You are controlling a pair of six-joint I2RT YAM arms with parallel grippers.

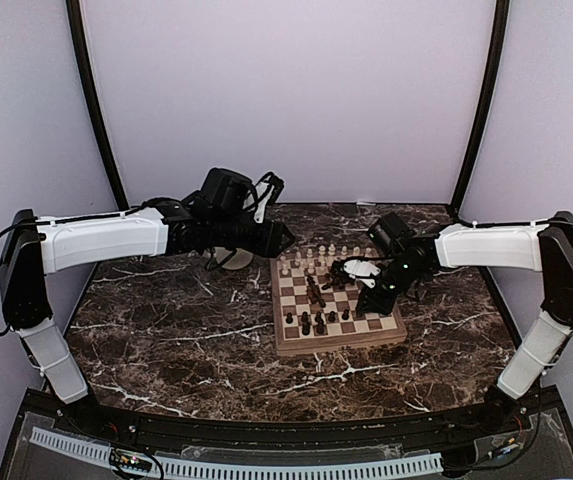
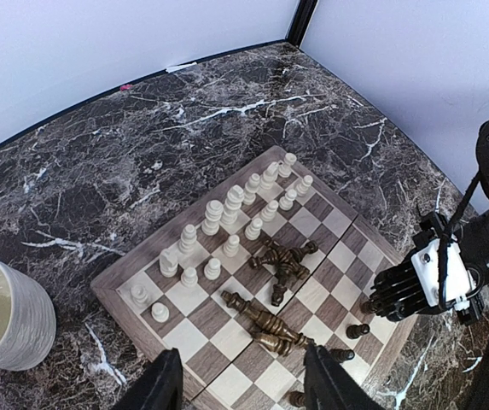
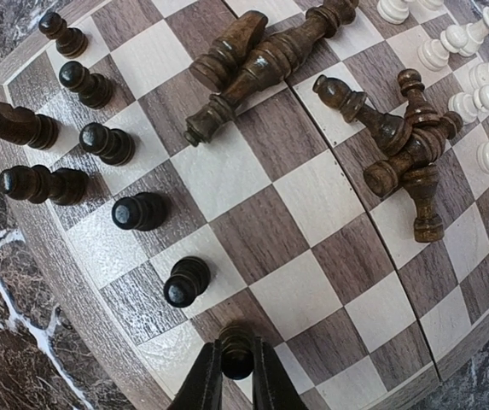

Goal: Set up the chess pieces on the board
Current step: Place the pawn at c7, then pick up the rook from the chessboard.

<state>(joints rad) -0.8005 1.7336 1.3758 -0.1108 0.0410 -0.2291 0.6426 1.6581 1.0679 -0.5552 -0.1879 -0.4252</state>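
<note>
The right gripper (image 3: 236, 366) pinches a dark pawn (image 3: 236, 342) at the right side of the board (image 1: 341, 344) (other dark pieces (image 3: 261, 60) lie toppled mid-board). The left gripper (image 2: 244, 377) hangs half open, empty, near its far left corner.

Sixteen white pieces (image 2: 235, 196) standing in two rows of eight, eight dark pieces (image 3: 137, 209) standing upright, more dark ones (image 3: 261, 60) lying in two heaps (too tangled to count), one board (image 3: 235, 231), one mug (image 2: 9, 320) sitting nearby.
</note>
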